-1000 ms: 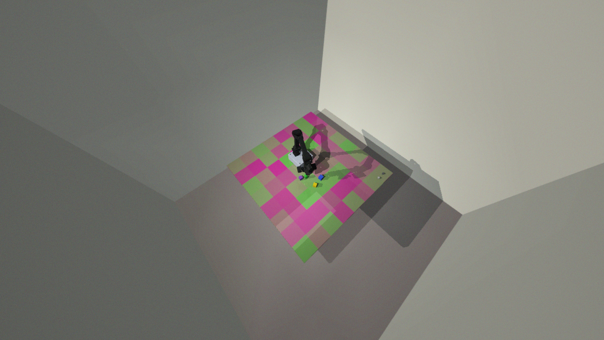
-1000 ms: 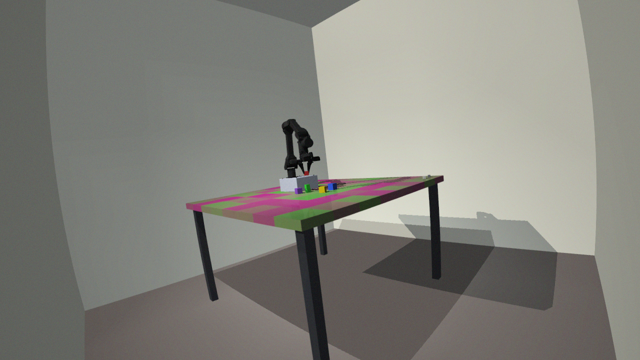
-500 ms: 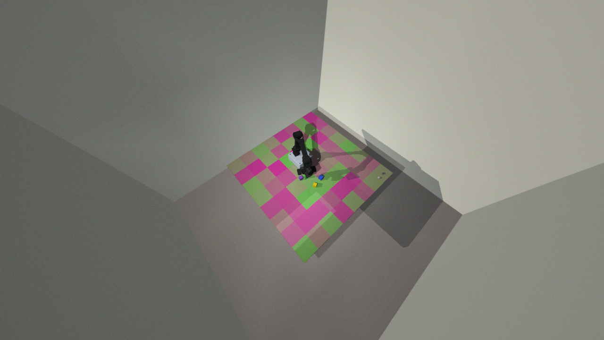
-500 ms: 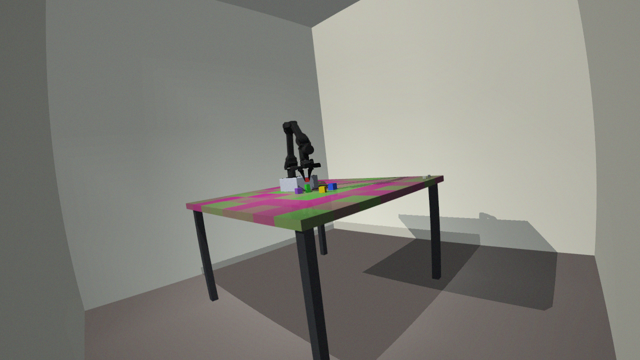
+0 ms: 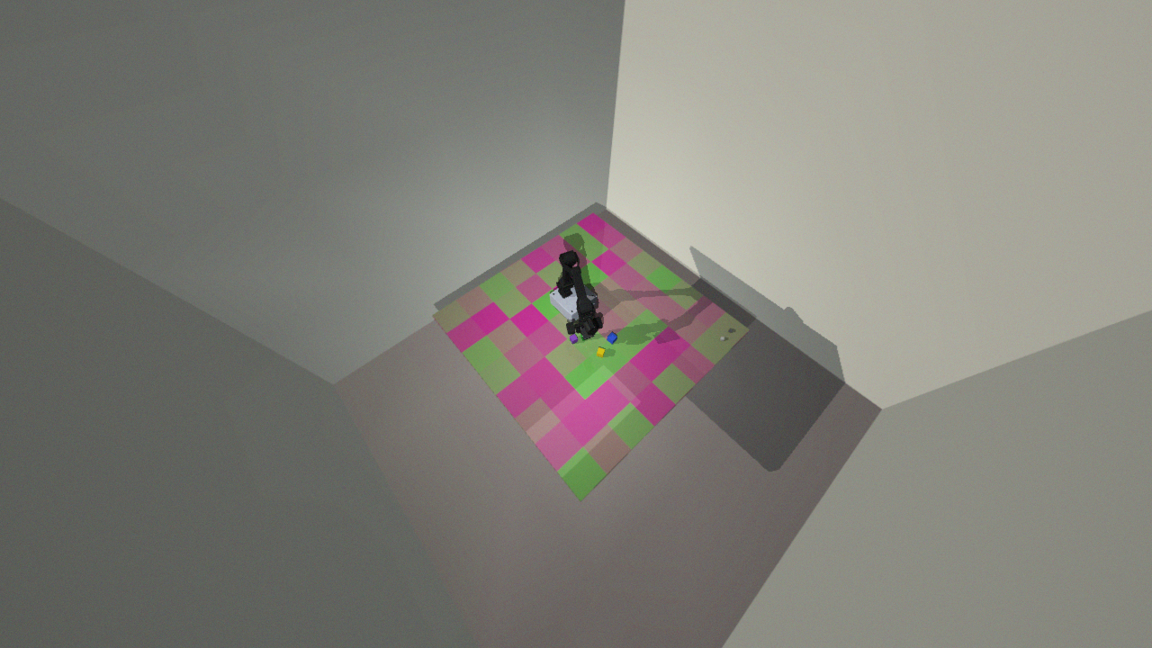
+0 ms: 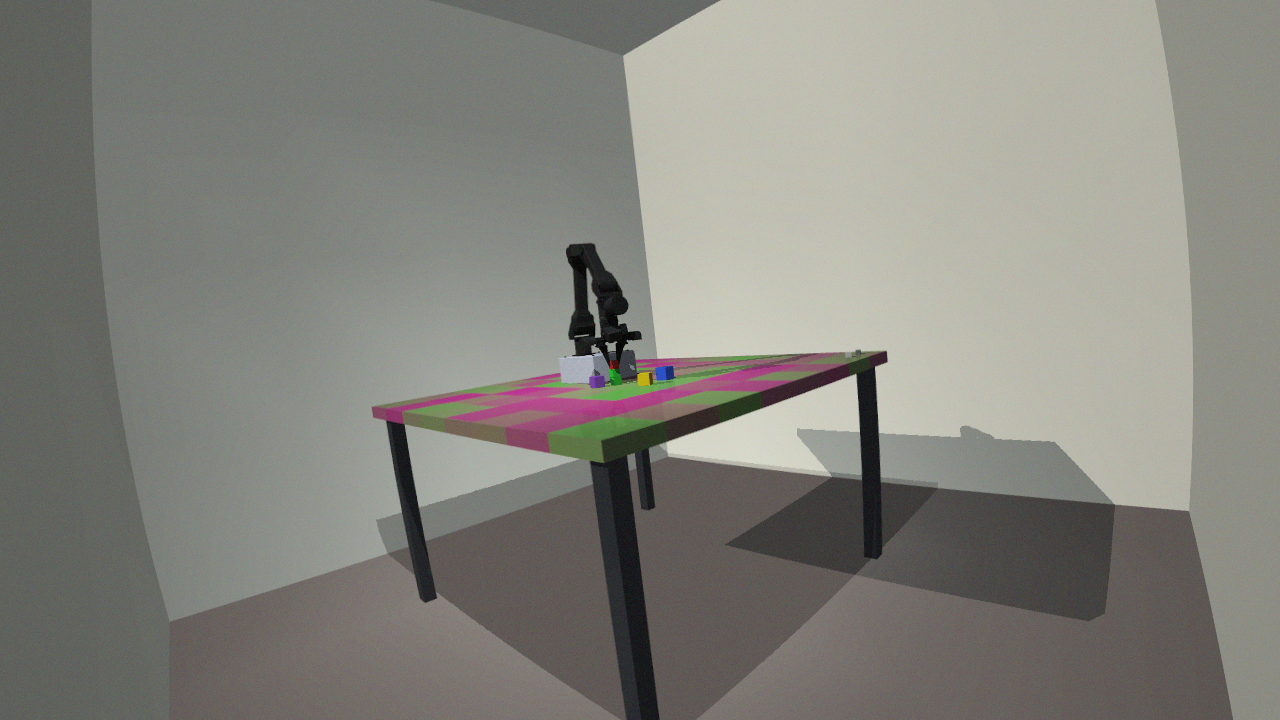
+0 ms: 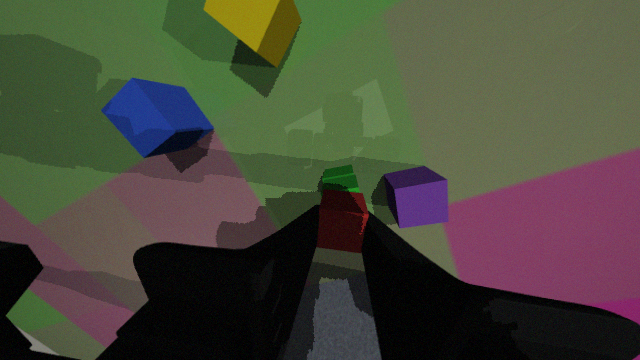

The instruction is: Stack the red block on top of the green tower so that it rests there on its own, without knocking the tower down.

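The red block [image 6: 614, 364] [image 7: 341, 227] is between the fingertips of my gripper [image 6: 614, 361] [image 7: 341, 214], which is shut on it. The green tower [image 6: 615, 379] [image 7: 340, 178] stands upright on the table. In the exterior view the red block is directly above the tower's top, very close to it. In the wrist view the red block covers part of the tower, whose top edge shows just beyond it. I cannot tell whether the two touch. In the top view the arm hides both the red block and the tower.
A purple block [image 5: 573, 339] [image 6: 597, 381] [image 7: 423, 204] stands close beside the tower. A blue block [image 5: 612, 337] [image 6: 664, 372] [image 7: 155, 112] and a yellow block [image 5: 600, 352] [image 6: 644, 379] [image 7: 250, 20] lie farther off. A white box [image 5: 565, 304] [image 6: 578, 368] is at the arm's base.
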Robot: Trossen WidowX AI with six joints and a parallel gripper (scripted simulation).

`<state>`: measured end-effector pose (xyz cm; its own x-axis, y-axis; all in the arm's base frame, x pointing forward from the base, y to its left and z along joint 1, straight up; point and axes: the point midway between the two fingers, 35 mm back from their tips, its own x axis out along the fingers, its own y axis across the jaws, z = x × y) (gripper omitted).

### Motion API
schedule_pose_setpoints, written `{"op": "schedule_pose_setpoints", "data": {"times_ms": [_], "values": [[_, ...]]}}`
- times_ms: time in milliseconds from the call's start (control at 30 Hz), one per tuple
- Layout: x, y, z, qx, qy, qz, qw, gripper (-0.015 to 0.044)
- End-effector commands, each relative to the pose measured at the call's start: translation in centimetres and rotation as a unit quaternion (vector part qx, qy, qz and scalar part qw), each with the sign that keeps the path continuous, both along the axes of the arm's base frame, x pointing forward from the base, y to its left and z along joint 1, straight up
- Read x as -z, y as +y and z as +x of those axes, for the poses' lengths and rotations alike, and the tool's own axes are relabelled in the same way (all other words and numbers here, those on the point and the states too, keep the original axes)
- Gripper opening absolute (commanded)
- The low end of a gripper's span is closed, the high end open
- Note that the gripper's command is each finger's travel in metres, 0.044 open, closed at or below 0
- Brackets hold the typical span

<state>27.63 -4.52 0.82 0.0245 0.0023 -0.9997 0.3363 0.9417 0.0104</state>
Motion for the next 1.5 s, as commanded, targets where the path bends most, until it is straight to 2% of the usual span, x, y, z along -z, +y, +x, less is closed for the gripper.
{"op": "schedule_pose_setpoints", "data": {"times_ms": [0,700,1267,1467], "values": [[0.1,-0.04,-0.1,-0.002,0.002,-0.001,1.0,0.0],[-0.31,-0.06,-0.07,-0.002,0.001,-0.001,1.0,0.0],[0.06,0.01,-0.09,0.0,0.002,0.0,1.0,0.044],[0.06,0.01,-0.09,0.0,0.002,0.0,1.0,0.044]]}}
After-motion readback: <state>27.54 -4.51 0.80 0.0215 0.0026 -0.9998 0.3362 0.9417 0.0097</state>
